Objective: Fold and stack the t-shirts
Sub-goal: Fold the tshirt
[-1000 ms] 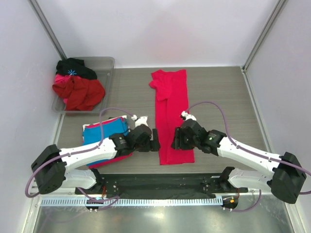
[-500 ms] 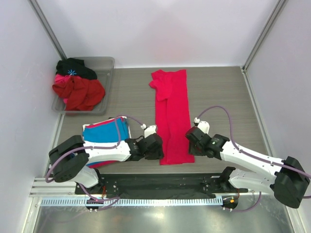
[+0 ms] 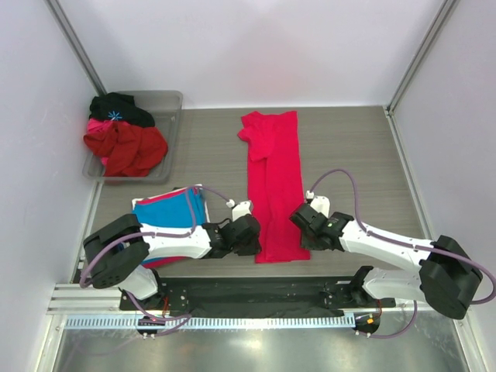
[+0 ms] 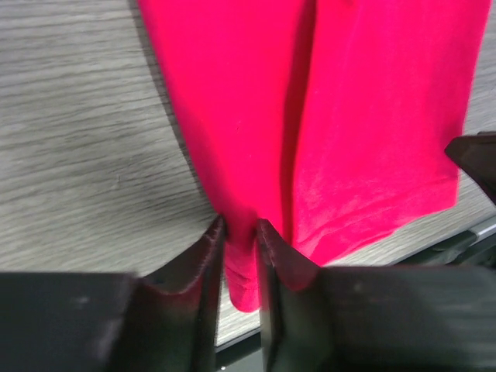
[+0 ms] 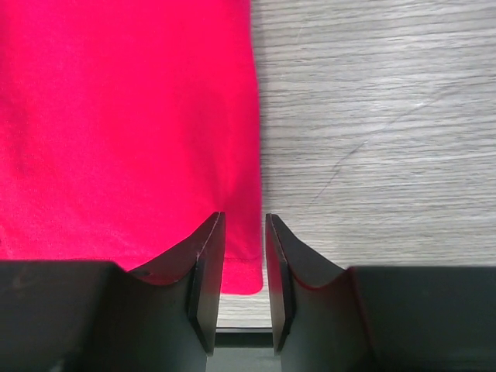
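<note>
A long, narrow-folded crimson-pink t-shirt (image 3: 271, 174) lies down the middle of the table, collar end far. My left gripper (image 3: 249, 236) is low at its near left corner, and in the left wrist view its jaws (image 4: 240, 232) are closing round a fold of the red cloth (image 4: 372, 116). My right gripper (image 3: 302, 225) is at the near right corner. Its jaws (image 5: 245, 232) straddle the hem of the shirt (image 5: 116, 116), narrowly open, with a thin strip of table beside the right finger. A folded blue t-shirt (image 3: 167, 211) rests on a pink-red one (image 3: 172, 260) at the near left.
A clear bin (image 3: 172, 101) at the far left holds a heap of red, pink and black clothes (image 3: 124, 143). The black base strip (image 3: 256, 291) runs along the table's near edge just behind both grippers. The enclosure walls stand close on both sides.
Both grippers dropped toward the near edge onto the shirt's two near corners. The left jaws went from wide open to nearly shut round the cloth. The right jaws narrowed round the hem.
</note>
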Action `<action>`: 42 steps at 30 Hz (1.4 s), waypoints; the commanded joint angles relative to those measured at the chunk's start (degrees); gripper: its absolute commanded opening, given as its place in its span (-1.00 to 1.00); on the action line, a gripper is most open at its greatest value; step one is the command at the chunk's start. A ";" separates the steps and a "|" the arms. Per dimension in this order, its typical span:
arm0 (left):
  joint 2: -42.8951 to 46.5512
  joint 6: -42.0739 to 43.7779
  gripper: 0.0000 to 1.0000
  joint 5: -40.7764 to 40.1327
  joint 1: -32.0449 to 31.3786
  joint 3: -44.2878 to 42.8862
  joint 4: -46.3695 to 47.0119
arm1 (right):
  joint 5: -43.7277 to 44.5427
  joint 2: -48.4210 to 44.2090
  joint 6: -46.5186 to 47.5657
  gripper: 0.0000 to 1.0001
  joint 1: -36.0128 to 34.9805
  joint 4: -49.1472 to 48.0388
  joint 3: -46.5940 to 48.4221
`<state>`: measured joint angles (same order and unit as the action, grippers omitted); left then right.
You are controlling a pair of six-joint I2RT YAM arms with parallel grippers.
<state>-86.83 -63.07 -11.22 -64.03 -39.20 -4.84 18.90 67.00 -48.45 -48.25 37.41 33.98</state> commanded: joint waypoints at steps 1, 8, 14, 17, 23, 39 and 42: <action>-1.41 -0.13 -0.60 0.94 -0.39 -1.05 1.32 | 0.00 0.85 -1.39 -0.34 0.17 -2.86 -0.75; -0.54 -0.48 -0.98 0.24 -0.31 0.09 0.54 | -0.17 0.24 -2.62 -0.80 0.17 -3.66 -2.60; 2.01 -1.35 -1.00 -0.55 -0.31 2.37 -0.34 | 0.44 -2.39 -4.81 -0.98 0.09 -2.52 -4.18; 3.41 -2.23 -1.00 -0.99 -0.31 4.04 -0.52 | 1.58 -6.08 -6.31 -0.97 0.17 -0.50 -4.62; 7.01 -3.55 -1.00 -2.31 -0.31 7.91 -0.78 | 0.63 -8.38 -7.19 -0.97 0.17 1.35 -5.23; 10.36 -6.10 -0.24 -1.26 -3.91 10.20 -0.43 | -12.21 -10.31 -7.28 -0.22 -0.18 -8.14 -11.39; 9.40 -7.07 -0.30 -1.34 -5.22 10.11 0.36 | -12.83 -10.05 -7.45 -0.32 -0.27 -8.14 -12.27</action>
<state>-76.82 -68.64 -11.77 -68.12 -29.74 -3.68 8.34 56.60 -54.63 -48.25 29.87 23.99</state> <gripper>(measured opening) 0.356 0.359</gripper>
